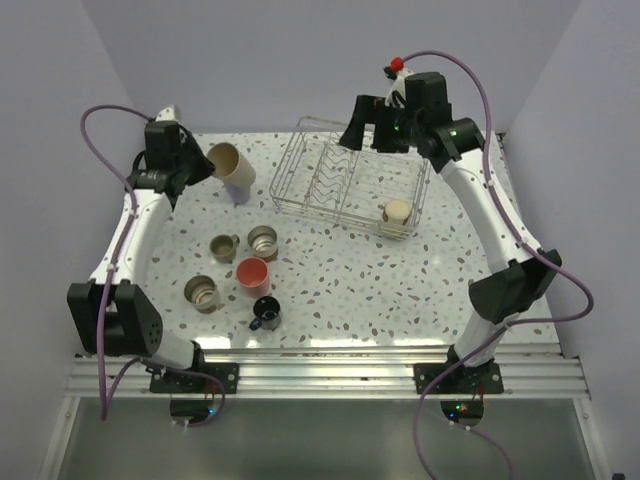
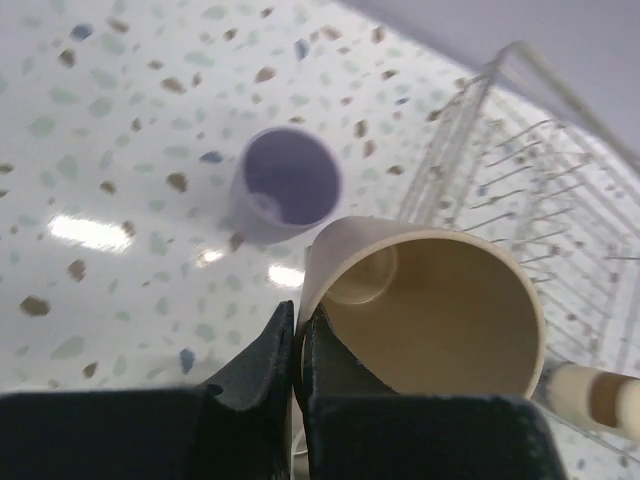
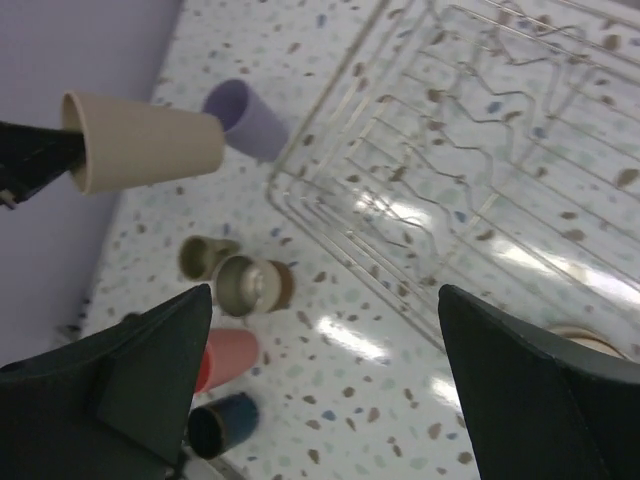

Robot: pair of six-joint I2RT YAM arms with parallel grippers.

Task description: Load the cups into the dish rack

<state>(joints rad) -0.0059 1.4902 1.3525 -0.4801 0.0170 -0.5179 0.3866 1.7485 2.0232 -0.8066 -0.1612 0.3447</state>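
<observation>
Fingers first: the left fingers [image 2: 285, 345] are pinched tight on the beige tumbler [image 2: 440, 310], with the thin wall at its rim caught between them. The tumbler hangs off them, clear of the counter [image 1: 400, 290]. It is tipped well off upright. Seen from the right wrist it lies almost level, mouth at the fingers and closed base pointing toward the dish rack [image 1: 286, 165].

That is the relation that matters. The rack sits to the robot's right of the held tumbler, just beyond its base end, so the carry looks like a short sideways sweep along the tumbler's own long axis. The right arm is the one to do it, taking the tumbler from the left. I would expect the wrist to need a turn before the tumbler can settle among the rack's prongs.

Just outside the rack's left edge, under the held tumbler, the lavender cup [image 2: 290, 185] stands on the counter, so a low sweep could clip it. A pale cup [image 1: 397, 212] already sits in the rack's near right corner.

The right fingers [image 3: 150, 390] are spread wide and hold nothing, hovering over the rack's far edge. The remaining cups stand on the counter off the rack's near left corner.
</observation>
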